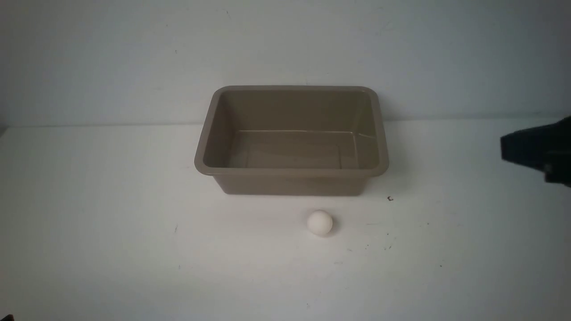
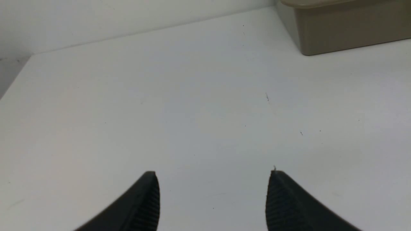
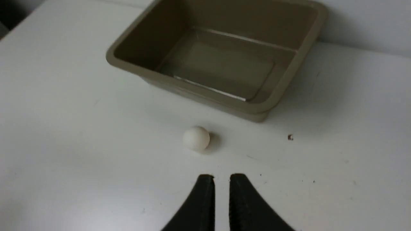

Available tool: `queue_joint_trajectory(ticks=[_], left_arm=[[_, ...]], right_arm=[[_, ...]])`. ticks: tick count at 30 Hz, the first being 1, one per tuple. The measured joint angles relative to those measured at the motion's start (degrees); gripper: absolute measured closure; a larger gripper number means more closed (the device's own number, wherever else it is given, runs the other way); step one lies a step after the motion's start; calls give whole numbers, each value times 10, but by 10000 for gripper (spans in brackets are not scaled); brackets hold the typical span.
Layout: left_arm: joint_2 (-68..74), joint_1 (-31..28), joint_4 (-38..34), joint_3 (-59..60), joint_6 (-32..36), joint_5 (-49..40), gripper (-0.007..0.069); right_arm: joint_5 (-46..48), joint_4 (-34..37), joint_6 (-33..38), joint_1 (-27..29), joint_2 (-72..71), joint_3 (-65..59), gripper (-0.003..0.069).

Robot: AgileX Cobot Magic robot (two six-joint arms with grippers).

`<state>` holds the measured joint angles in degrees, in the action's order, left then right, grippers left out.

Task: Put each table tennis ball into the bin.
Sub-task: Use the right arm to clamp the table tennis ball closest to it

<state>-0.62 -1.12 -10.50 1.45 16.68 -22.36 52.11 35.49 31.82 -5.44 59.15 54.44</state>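
Observation:
The table tennis ball (image 1: 320, 222) is a small white sphere lying on the white table just in front of the bin's near wall. The bin (image 1: 290, 172) is a taupe tub standing open and empty at the table's middle back. My right gripper (image 3: 221, 176) is empty, its fingers nearly together with a narrow slit between them, and hangs above the table short of the ball (image 3: 196, 138); the bin (image 3: 224, 103) lies beyond. In the front view it (image 1: 504, 148) shows at the right edge. My left gripper (image 2: 213, 173) is wide open and empty over bare table, with the bin's corner (image 2: 346, 35) far off.
A tiny dark speck (image 1: 390, 199) lies on the table right of the ball; it also shows in the right wrist view (image 3: 290, 137). A pale wall stands behind the table (image 1: 111, 223).

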Motion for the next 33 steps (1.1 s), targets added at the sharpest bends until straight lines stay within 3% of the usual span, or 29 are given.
queue_joint_trajectory(ticks=[3,8,11,16,20,25,32,33], left_arm=[[0,0,0,0,0,0,220],[0,0,0,0,0,0,220],[0,0,0,0,0,0,220],[0,0,0,0,0,0,220],[0,0,0,0,0,0,220],[0,0,1,0,0,0,220],[0,0,1,0,0,0,220],[0,0,1,0,0,0,220]], right_arm=[[-6,-19,2,-26,46,0,620],[-50,-95,-37,-142,120,5,622],[-68,-217,-138,-235,176,35,622],[-69,-368,-266,-309,247,98,622],[-60,-412,-312,-331,294,139,623],[-56,-411,-329,-336,357,182,620],[-59,-411,-331,-336,419,210,527],[-61,-411,-334,-336,428,214,486]])
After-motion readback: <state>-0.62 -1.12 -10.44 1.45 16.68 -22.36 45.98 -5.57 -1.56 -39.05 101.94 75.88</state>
